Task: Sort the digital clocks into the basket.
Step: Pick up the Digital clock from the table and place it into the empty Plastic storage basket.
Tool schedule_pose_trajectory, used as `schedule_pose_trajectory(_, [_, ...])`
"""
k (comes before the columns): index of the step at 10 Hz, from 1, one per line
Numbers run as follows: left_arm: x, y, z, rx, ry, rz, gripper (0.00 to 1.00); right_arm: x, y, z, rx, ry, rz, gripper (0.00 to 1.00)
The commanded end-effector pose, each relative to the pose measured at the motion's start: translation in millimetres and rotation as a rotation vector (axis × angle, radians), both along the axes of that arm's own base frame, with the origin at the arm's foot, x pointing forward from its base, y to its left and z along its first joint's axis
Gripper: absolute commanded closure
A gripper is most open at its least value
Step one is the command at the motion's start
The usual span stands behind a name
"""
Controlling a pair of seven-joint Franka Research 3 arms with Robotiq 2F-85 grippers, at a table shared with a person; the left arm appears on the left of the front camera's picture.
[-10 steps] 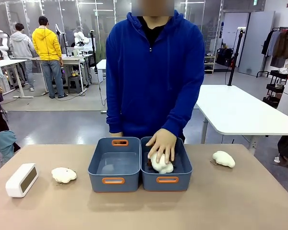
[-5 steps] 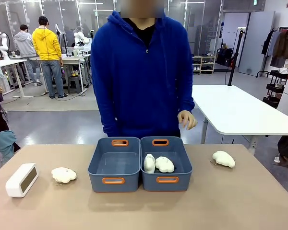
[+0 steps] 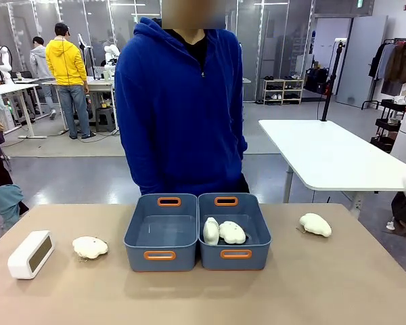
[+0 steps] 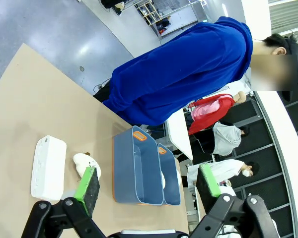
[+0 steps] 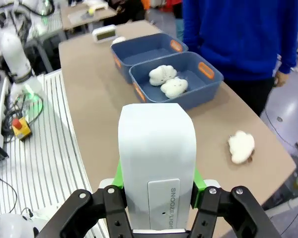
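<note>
Table [image 3: 325, 284] from my side: person [image 3: 179, 108] in blue stands at the far edge, not reaching in; two blue-grey bins sit side by side mid-table; left bin [image 3: 162, 230] has nothing in it, right bin [image 3: 264, 233] holds two white soft lumps [image 3: 223, 231], so I read the left bin as the clock target; no clock is in either bin yet, so zero of two done; first clock [image 3: 30, 254] lies on the table at the robot's left end, well apart from the bins, a loose soft lump [image 3: 90, 247] just beside it; second clock [image 5: 156, 148] is pinched between the pads of the right gripper [image 5: 158, 181], back face to the wrist camera, held clear of the table; left gripper [image 4: 148, 176] jaws spread wide, nothing between them, hovering near the first clock; another lump [image 3: 315, 224] loose on the right; left to do: drop the second clock in, then pick and place the first.
</note>
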State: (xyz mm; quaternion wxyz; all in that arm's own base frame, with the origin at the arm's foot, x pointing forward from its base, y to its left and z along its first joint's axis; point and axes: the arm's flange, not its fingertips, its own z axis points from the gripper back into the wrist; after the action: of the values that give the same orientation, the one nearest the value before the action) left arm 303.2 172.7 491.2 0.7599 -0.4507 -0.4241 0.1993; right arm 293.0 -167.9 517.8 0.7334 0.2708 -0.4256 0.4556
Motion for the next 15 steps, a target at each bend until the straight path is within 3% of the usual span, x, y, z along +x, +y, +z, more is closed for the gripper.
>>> schedule_pose_trajectory(1, [1, 0, 0, -0.015, -0.012, -0.007, 0.00, 16, 97, 22, -0.070, -0.029, 0.043, 1.00])
schedule_pose_trajectory(4, [1, 0, 0, -0.015, -0.012, -0.007, 0.00, 34, 254, 14, -0.170, -0.077, 0.140, 1.00])
schedule_pose_trajectory(7, [1, 0, 0, -0.015, -0.012, -0.007, 0.00, 59, 374, -4, -0.232, -0.052, 0.204, 1.00])
schedule_pose_trajectory(10, [1, 0, 0, -0.015, -0.012, -0.007, 0.00, 118, 446, -30, -0.214, 0.039, 0.287, 1.00])
schedule_pose_trajectory(13, [1, 0, 0, -0.015, -0.012, -0.007, 0.00, 156, 515, -70, -0.248, -0.007, 0.368, 1.00])
schedule_pose_trajectory(15, [1, 0, 0, -0.015, -0.012, -0.007, 0.00, 190, 539, -89, -0.255, -0.011, 0.327, 1.00])
